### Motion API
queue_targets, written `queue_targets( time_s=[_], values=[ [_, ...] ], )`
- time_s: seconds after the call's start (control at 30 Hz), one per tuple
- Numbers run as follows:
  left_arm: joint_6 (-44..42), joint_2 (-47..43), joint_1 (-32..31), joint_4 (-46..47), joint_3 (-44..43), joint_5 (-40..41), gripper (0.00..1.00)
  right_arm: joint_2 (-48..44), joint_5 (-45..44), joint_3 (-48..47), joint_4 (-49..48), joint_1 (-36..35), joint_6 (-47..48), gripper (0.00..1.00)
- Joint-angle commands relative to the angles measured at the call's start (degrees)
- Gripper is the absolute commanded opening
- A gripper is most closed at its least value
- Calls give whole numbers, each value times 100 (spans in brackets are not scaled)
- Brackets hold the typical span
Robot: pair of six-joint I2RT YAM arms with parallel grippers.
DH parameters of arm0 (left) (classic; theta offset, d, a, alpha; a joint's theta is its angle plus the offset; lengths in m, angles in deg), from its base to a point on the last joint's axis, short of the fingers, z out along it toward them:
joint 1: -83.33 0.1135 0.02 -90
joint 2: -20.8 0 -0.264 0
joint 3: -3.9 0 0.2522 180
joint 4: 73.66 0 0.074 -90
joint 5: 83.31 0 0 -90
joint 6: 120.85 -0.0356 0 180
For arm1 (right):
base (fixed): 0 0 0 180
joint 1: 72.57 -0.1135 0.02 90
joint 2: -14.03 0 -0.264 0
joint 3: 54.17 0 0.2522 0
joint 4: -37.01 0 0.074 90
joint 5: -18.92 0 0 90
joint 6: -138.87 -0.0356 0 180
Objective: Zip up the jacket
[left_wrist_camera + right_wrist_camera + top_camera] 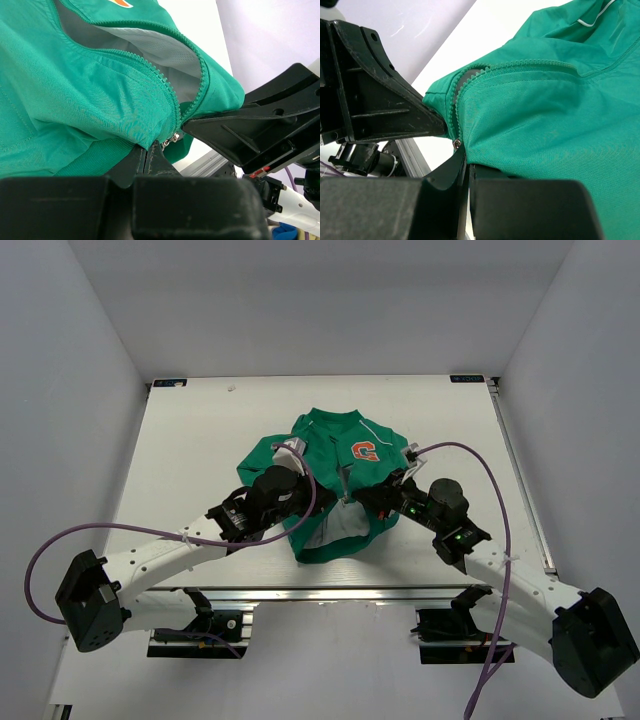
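The green jacket (330, 445), with an orange "G" patch (365, 450), lies crumpled in the middle of the white table. Its front zip stands open, and grey lining (150, 47) shows between the two rows of teeth. The rows meet only at the silver slider (175, 136) down by the ribbed hem. My left gripper (149, 148) is shut on the jacket's fabric just left of the slider (455, 144). My right gripper (466, 159) is shut on the fabric right beside it, facing the left gripper (380, 100). In the top view both grippers (325, 504) (362, 498) meet at the jacket's lower front.
The white table (200, 440) is bounded by an aluminium rail (330, 593) at the near edge and pale walls on three sides. Purple cables (480, 465) loop from both arms. The right gripper's black body (250, 135) fills the right of the left wrist view.
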Motion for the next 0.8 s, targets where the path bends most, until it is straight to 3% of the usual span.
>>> queue_targets(
  time_s=[0.0, 0.47, 0.77],
  values=[
    [-6, -31, -31, 165, -24, -138, 0, 45, -18, -264, -509, 7, -89, 0],
    [29, 21, -31, 183, -15, -129, 0, 81, -264, -141, -835, 7, -423, 0],
    [-138, 47, -31, 112, -24, -50, 0, 414, -167, -694, 429, 7, -81, 0]
  ],
)
